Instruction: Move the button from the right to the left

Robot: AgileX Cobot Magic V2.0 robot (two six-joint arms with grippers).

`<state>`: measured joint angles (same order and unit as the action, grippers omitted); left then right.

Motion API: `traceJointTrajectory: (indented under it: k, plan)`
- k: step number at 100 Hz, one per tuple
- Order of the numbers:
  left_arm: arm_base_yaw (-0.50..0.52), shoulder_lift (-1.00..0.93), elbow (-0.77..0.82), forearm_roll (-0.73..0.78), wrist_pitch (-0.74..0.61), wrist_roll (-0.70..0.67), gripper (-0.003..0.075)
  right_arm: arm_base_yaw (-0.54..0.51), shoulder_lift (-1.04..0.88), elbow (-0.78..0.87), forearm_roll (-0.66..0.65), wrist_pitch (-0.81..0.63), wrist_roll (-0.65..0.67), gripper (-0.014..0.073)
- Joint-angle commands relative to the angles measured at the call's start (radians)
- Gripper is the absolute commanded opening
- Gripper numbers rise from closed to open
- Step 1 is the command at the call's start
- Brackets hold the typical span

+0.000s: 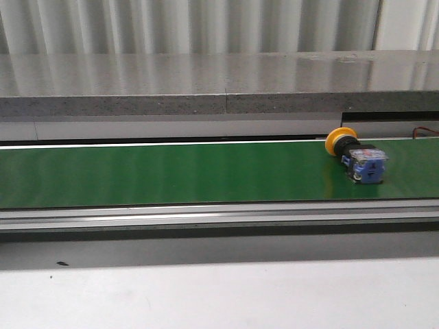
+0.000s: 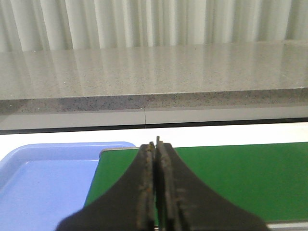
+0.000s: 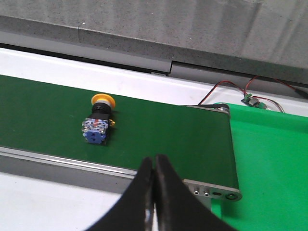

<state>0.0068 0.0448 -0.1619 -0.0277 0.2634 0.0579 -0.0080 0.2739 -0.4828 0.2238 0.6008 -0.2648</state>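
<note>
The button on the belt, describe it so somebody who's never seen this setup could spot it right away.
Find the long green conveyor belt running across the scene below the grey stone ledge. Near the belt's right end, the button lies on its side. Its round yellow-orange cap, black collar and blue boxy block mark it out; nothing else sits on the belt.

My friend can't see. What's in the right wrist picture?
A small button with a yellow cap and blue body lies on its side on a green belt. The right gripper, shut and empty, is near the belt's edge, apart from the button.

button (image 1: 358, 155) alone on green belt (image 1: 171, 171), open all round, stone ledge (image 1: 206, 82) behind
</note>
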Motion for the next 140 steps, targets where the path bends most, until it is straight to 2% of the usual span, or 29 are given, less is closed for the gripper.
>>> traceJointTrajectory:
  k: [1, 17, 43, 50, 64, 79, 86, 117, 140]
  plan:
    - [-0.002, 0.061, -0.085, -0.016, -0.052, -0.007, -0.0020, 0.002, 0.008, -0.025, 0.011, -0.075, -0.009, -0.0068]
    - [-0.002, 0.144, -0.177, -0.031, -0.019, -0.007, -0.0020, 0.002, 0.008, -0.025, 0.011, -0.075, -0.009, -0.0068]
    - [-0.002, 0.338, -0.344, -0.031, 0.189, -0.001, -0.0018, 0.002, 0.008, -0.025, 0.011, -0.075, -0.009, -0.0068]
    - [-0.002, 0.392, -0.382, -0.031, 0.226, -0.001, 0.0008, 0.002, 0.008, -0.025, 0.011, -0.075, -0.009, -0.0068]
    - [-0.002, 0.485, -0.446, -0.035, 0.274, -0.001, 0.0175, 0.002, 0.008, -0.025, 0.011, -0.075, -0.009, -0.0068]
    - [-0.002, 0.566, -0.507, -0.035, 0.321, -0.001, 0.0446, 0.002, 0.008, -0.025, 0.011, -0.075, -0.009, -0.0068]
    - [-0.002, 0.602, -0.531, -0.058, 0.340, -0.001, 0.0510, 0.002, 0.008, -0.025, 0.011, -0.075, -0.009, -0.0068]
    - [-0.015, 0.805, -0.662, -0.304, 0.504, 0.003, 0.0513, 0.002, 0.008, -0.025, 0.011, -0.075, -0.009, -0.0068]
    - [-0.140, 0.982, -0.746, -0.440, 0.528, 0.044, 0.0513, 0.002, 0.008, -0.025, 0.011, -0.075, -0.009, -0.0068]
